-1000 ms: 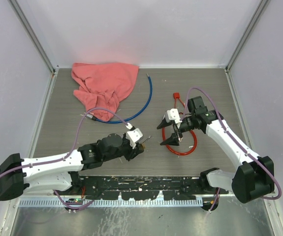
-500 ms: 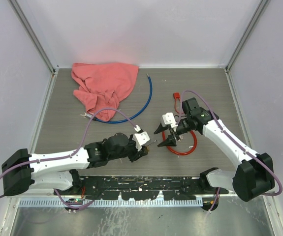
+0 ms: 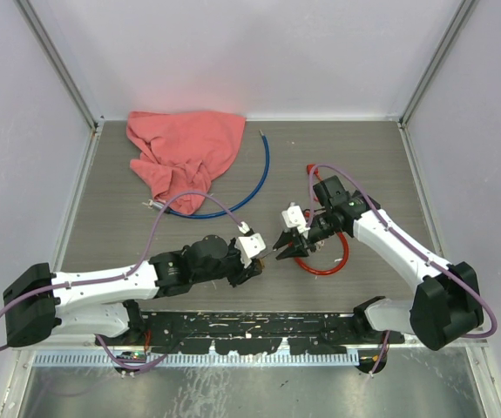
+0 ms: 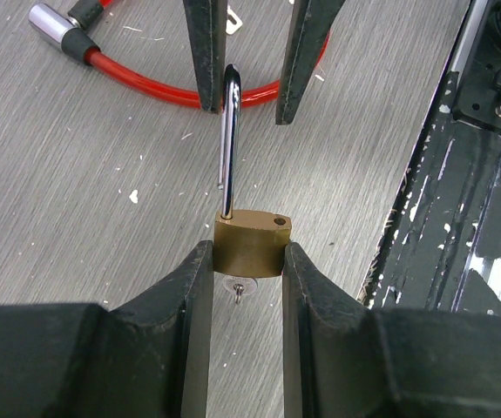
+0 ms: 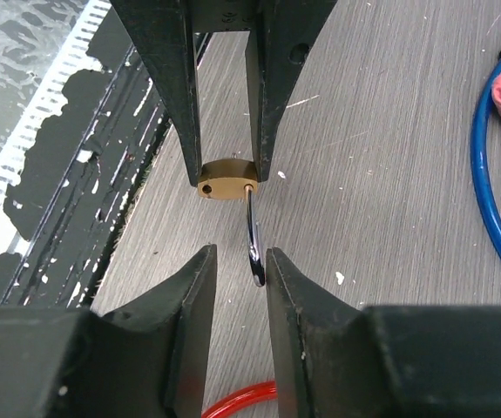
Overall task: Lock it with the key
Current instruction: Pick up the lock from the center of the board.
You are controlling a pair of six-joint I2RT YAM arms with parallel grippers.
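While the left gripper (image 4: 243, 261) clamps the small brass padlock (image 5: 226, 185) by its body, the padlock's silver steel shackle (image 4: 227, 148) stands swung open, so nothing is locked yet. The right gripper (image 5: 241, 261) brackets the shackle tip narrowly, with a gap on one side. What looks like the small metal key (image 4: 238, 291) hangs under the body, so seating the shackle and turning the key seem left to do.

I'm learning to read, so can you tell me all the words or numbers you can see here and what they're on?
No words or numbers can be read here.
Padlock: the brass body looks blank, no brand showing.
Left end effector: faint marks high on it in the right wrist view, too blurred to read.
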